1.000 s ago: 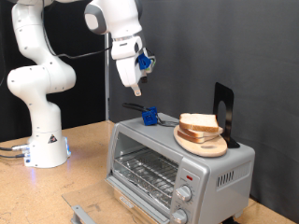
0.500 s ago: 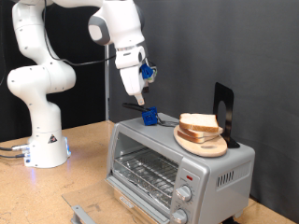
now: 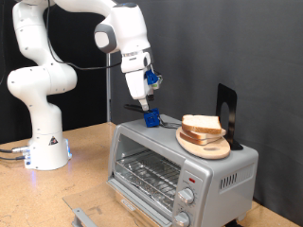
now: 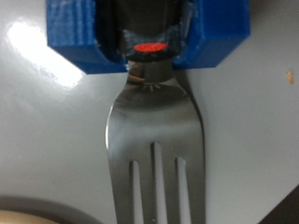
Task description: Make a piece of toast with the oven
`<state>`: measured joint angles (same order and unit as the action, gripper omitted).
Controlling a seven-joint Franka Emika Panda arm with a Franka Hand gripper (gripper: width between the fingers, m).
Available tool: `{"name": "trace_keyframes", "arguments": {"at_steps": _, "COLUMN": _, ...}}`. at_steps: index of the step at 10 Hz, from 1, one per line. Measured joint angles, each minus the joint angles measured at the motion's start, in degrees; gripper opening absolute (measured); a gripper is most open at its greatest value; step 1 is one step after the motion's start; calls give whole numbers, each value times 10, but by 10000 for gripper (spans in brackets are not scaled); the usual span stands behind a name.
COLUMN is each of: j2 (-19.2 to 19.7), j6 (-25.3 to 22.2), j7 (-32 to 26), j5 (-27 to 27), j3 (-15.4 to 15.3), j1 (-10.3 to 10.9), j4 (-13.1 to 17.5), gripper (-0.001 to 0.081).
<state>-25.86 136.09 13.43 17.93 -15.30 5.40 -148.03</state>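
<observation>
Two slices of bread lie on a round wooden plate (image 3: 204, 148) on top of the silver oven (image 3: 222, 172). The oven's wire rack (image 3: 149, 173) shows through its front, and knobs run down the exterior view's right side. A metal fork (image 3: 169, 122) with a blue block handle (image 3: 151, 117) rests on the oven roof beside the plate. My gripper (image 3: 141, 100) hangs just above that blue block. The wrist view is filled by the fork (image 4: 154, 140) and its blue block (image 4: 84, 37); my fingers do not show there.
A black stand (image 3: 225, 112) rises behind the plate on the oven roof. The arm's white base (image 3: 45, 142) stands on the wooden table at the exterior view's left. A grey flat part (image 3: 87, 214) juts out low in front of the oven.
My gripper has come down a little, from a short way above the fork's blue block to just over it. Bread, plate and fork have not moved.
</observation>
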Motion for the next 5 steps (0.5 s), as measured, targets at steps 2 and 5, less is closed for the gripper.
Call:
{"name": "trace_keyframes", "arguments": {"at_steps": 2, "j2": 0, "j6": 1, "j7": 28, "j5": -14, "j3": -11, "j1": -10, "j4": -5, "gripper": 682}}
{"name": "trace_keyframes", "arguments": {"at_steps": 5, "j2": 4, "j6": 20, "j7": 31, "j5": -21, "j3": -13, "j1": -14, "j4": -19, "gripper": 682}}
